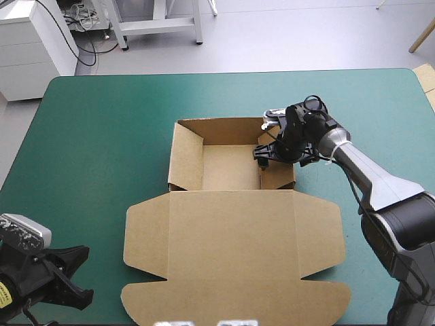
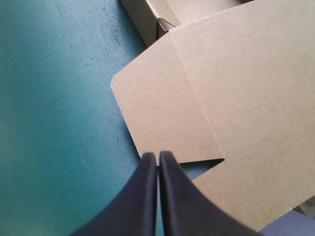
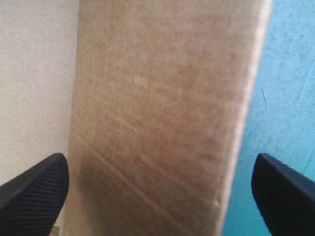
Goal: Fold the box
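From the high view, the box [image 1: 231,238] lies in the middle of the table [image 1: 88,136] on its teal-green cover; its far part is an open tray [image 1: 230,168] with walls raised, and the lid [image 1: 234,255] lies flat toward the near edge, its side flaps spread. The right gripper [image 1: 266,153] reaches down at the tray's right wall, its black fingers astride that wall; the left gripper [image 1: 76,275] sits at the table's near left corner, apart from the box.

In the left wrist view, the left gripper [image 2: 158,155] is clenched, its two black fingers meeting in one point with nothing between them; just ahead lies a rounded flap [image 2: 162,113] of the lid, flat on the teal-green cover [image 2: 59,123]; a corner of the tray [image 2: 157,19] shows farther on.

In the right wrist view, the right gripper [image 3: 161,162] is released, fingers wide apart; the brown wall [image 3: 162,108] of the box stands between them, untouched by either; the teal-green cover [image 3: 290,88] shows on one side, the paler tray floor [image 3: 34,83] on the other.
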You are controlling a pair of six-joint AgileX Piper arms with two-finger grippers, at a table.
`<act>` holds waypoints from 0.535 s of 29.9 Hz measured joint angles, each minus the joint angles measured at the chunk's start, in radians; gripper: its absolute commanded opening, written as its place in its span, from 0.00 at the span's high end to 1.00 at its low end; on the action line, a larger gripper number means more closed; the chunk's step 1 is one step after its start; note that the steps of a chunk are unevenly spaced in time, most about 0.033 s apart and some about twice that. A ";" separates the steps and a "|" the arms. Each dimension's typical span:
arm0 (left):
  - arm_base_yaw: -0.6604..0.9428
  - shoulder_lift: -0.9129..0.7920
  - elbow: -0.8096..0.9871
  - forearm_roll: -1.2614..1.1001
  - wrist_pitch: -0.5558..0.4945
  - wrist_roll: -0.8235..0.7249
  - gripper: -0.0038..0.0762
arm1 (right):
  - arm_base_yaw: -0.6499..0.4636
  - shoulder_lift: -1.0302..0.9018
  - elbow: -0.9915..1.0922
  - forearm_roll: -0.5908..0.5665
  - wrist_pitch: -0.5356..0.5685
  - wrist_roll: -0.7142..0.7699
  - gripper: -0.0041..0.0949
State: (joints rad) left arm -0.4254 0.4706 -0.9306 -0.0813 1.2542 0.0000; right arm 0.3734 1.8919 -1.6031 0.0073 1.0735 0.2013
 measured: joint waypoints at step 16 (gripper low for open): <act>0.000 -0.005 0.003 -0.003 0.000 0.000 0.96 | 0.000 -0.016 0.000 -0.014 0.016 0.003 0.98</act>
State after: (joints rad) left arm -0.4254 0.4657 -0.9274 -0.0844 1.2542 0.0000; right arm 0.3734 1.8763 -1.6031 -0.0067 1.0892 0.2043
